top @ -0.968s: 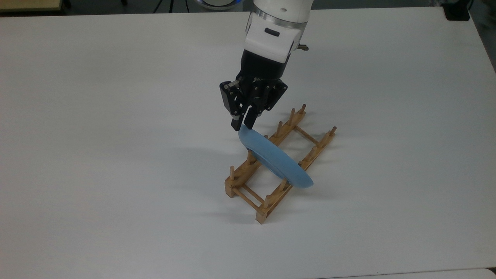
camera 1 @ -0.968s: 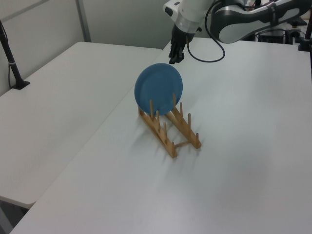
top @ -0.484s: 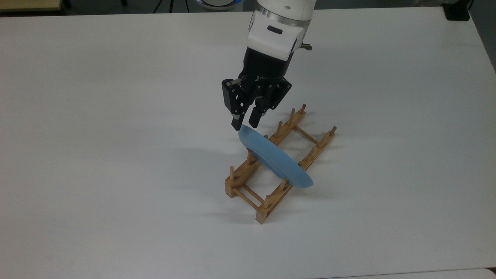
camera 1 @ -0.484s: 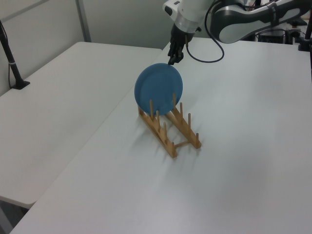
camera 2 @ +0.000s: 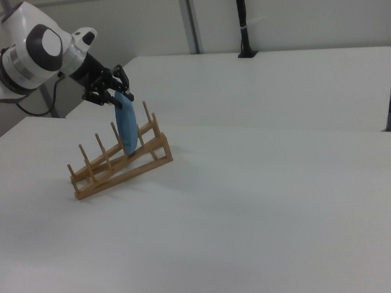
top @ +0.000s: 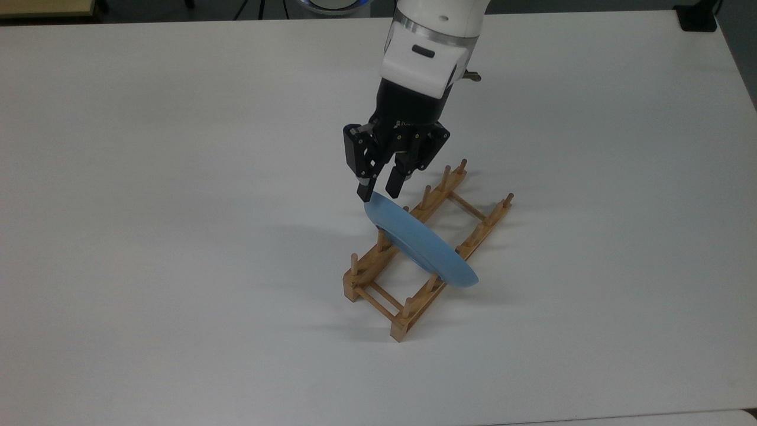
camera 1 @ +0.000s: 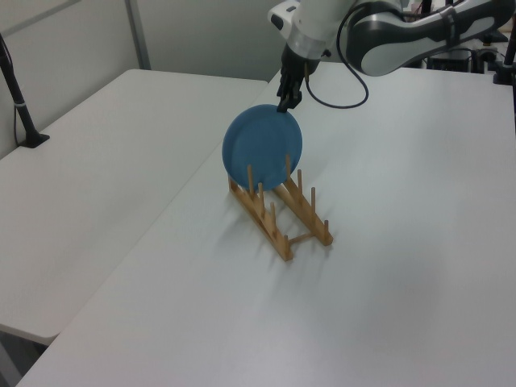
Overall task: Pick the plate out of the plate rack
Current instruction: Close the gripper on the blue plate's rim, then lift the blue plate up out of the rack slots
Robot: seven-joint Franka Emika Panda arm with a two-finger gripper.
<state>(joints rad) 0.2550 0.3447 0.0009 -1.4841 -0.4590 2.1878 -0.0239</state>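
**My pincer at the top edge of the plate**

My pincer point(top: 380, 193) hangs just above the rack point(top: 426, 248), with its two black fingers point(top: 395, 184) pointing down and a clear gap between them. The fingers stand on both sides of the top edge of the plate point(top: 419, 241), but I cannot tell if they touch it; they are not closed on it.

The plate stands on its edge in the rack, between the pegs, a little tilted. In the left view the plate point(camera 1: 262, 147) shows its round blue face and sits at the far end of the rack point(camera 1: 282, 211). The rack rests on the white table point(top: 177, 207).
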